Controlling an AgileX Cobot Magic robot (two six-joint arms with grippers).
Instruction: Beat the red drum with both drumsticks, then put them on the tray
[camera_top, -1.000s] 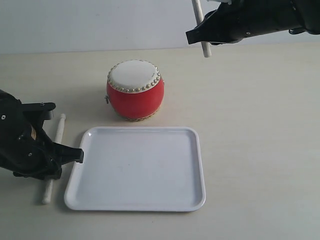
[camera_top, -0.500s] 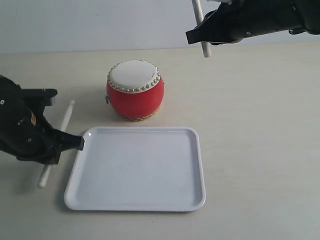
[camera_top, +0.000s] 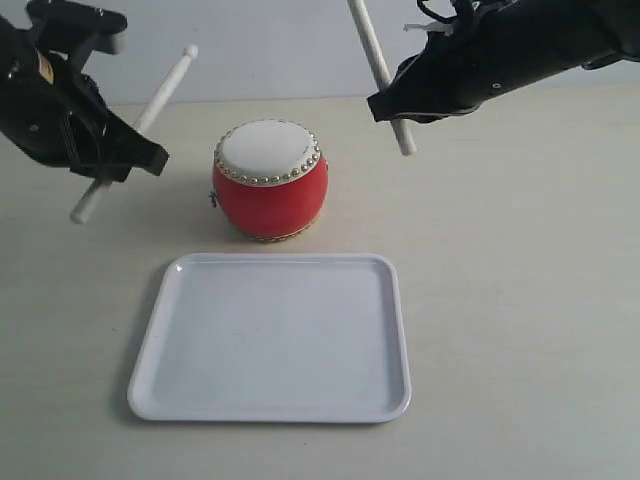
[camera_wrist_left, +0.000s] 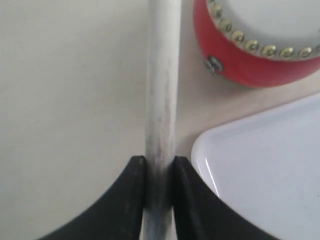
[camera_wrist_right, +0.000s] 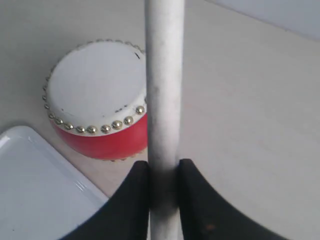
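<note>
Lifting off the table (camera_top: 520, 300) since half a second earlier, the left gripper (camera_top: 128, 150) had carried the left stick (camera_top: 150, 110) up beside the drum (camera_top: 270, 185), slanted in the air; the right gripper (camera_top: 385, 105) had dipped a little, the right stick (camera_top: 372, 50) tilted on the drum's other side. The tray (camera_top: 270, 412) lay before the drum. The left wrist camera showed jaws clamped on the left stick (camera_wrist_left: 162, 75); the right wrist camera showed the same on the right stick (camera_wrist_right: 164, 75)

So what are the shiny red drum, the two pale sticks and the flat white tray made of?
Red barrel drum: glossy lacquered body, maybe wood or plastic; matte cream skin, shiny metal-looking studs. Left pale stick and right pale stick: probably whitewashed wood, streaky grain shows. White rectangular tray: likely smooth plastic, softly reflecting light.
</note>
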